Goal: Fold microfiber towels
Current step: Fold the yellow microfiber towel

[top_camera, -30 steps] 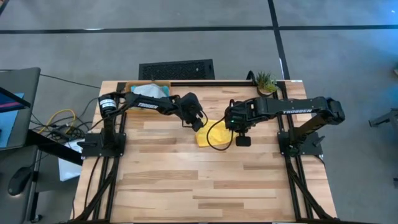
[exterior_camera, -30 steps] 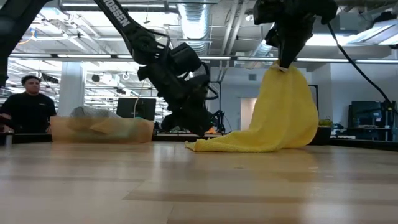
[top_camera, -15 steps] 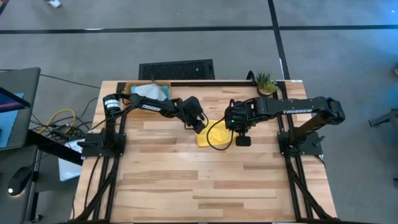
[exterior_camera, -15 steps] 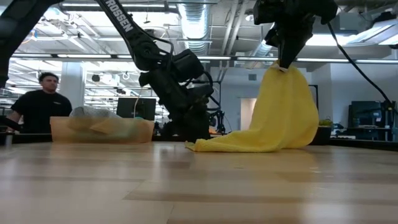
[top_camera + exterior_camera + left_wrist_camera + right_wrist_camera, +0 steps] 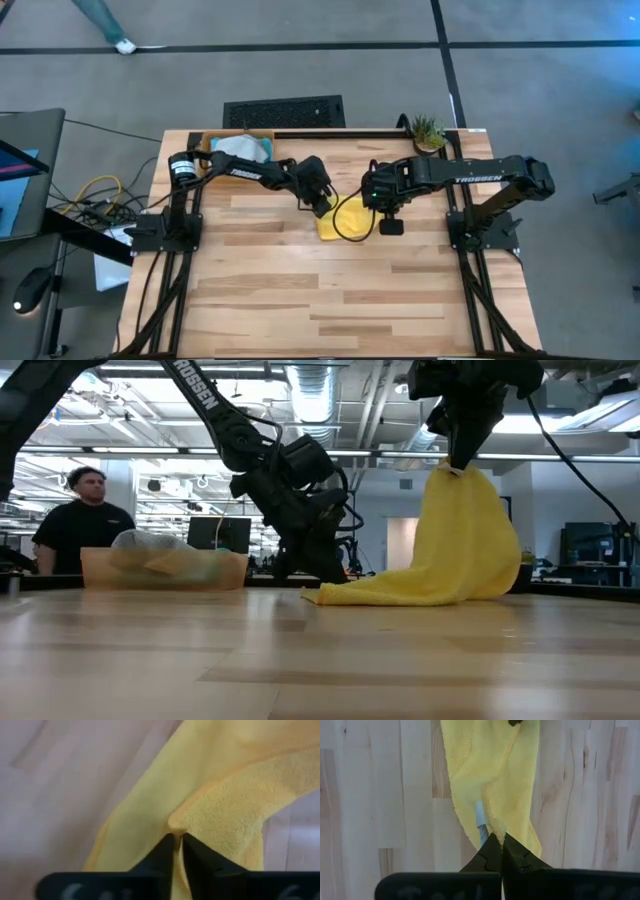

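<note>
The yellow towel (image 5: 345, 218) is near the table's middle. In the low view it hangs as a tall drape (image 5: 465, 530) from my right gripper (image 5: 458, 462), and its lower end (image 5: 375, 593) lies on the table. My right gripper (image 5: 498, 839) is shut on the towel's top. My left gripper (image 5: 322, 205) is low at the towel's left end and shut on it (image 5: 176, 837). Blue, green and pale cloths lie bunched in the orange tray (image 5: 215, 140) at the far left. My left gripper pinches a puckered fold of the yellow towel (image 5: 175, 824) between its two fingertips, at the towel's low left end. It comes slanting down from the table's left. That end stays at or just above the table. My right gripper pinches a raised point of the towel (image 5: 495, 827) between its two fingertips, from above, pointing down. The towel hangs below the fingers, with its lower part on the table.
The orange tray (image 5: 165, 570) with cloths stands at the far left. A small potted plant (image 5: 427, 130) stands at the far right edge. A person (image 5: 85, 525) is behind the table on the left. Bare wood lies toward the near edge (image 5: 340, 300).
My left gripper has gone a little toward the table's right edge and down, to the towel's low left end. My right gripper has kept the towel hanging in place. The person behind the table has walked toward the right.
</note>
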Robot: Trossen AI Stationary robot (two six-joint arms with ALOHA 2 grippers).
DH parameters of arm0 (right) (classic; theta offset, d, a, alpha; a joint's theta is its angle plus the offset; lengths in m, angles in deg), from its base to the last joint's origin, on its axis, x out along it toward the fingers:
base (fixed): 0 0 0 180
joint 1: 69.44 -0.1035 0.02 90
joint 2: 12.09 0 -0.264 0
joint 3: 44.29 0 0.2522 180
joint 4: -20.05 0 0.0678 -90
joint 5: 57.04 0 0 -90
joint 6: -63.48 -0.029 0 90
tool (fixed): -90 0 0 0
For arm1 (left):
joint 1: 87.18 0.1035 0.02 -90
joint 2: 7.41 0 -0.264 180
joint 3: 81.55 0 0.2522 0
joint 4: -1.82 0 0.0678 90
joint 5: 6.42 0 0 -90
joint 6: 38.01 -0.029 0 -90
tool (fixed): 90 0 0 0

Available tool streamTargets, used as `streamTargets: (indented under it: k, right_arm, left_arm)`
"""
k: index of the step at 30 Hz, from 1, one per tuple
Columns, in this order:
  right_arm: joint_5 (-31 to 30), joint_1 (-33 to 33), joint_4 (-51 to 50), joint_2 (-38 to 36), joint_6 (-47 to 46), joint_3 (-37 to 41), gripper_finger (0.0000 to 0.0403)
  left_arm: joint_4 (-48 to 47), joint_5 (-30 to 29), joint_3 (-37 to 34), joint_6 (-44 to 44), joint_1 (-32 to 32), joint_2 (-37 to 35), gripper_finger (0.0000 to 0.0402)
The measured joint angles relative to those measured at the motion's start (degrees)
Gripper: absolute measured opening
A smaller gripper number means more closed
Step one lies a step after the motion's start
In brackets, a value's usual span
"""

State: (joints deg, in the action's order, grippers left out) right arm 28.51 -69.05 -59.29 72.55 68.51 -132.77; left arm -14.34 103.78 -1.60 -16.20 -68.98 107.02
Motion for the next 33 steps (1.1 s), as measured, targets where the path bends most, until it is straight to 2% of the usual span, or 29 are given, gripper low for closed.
streamTargets:
  k: [2, 6, 17, 25, 33]
  right_arm:
    - [0.00, 0.00, 0.00, 0.01, -0.01, 0.00, 0.0008]
    - [0.00, 0.00, 0.00, 0.00, -0.01, 0.01, 0.0008]
    - [0.00, 0.00, -0.61, 0.00, -0.04, 0.01, 0.0008]
    - [0.04, 0.02, -3.95, 0.01, -0.54, 0.00, 0.0013]
    - [0.09, 0.01, -4.44, 0.00, -2.03, 0.00, 0.0055]
  left_arm:
    - [-0.24, 0.06, 0.83, -1.28, 0.00, 0.00, 0.0009]
    - [-3.17, 0.02, 3.77, -3.30, 0.00, 0.00, 0.0004]
    - [-22.69, -1.59, 12.61, -9.80, -1.15, -0.02, 0.0000]
    - [-33.07, -1.59, 17.88, -11.13, -5.88, -0.02, 0.0000]
    - [-39.97, -3.23, 21.49, -11.13, -12.18, -0.04, 0.0000]
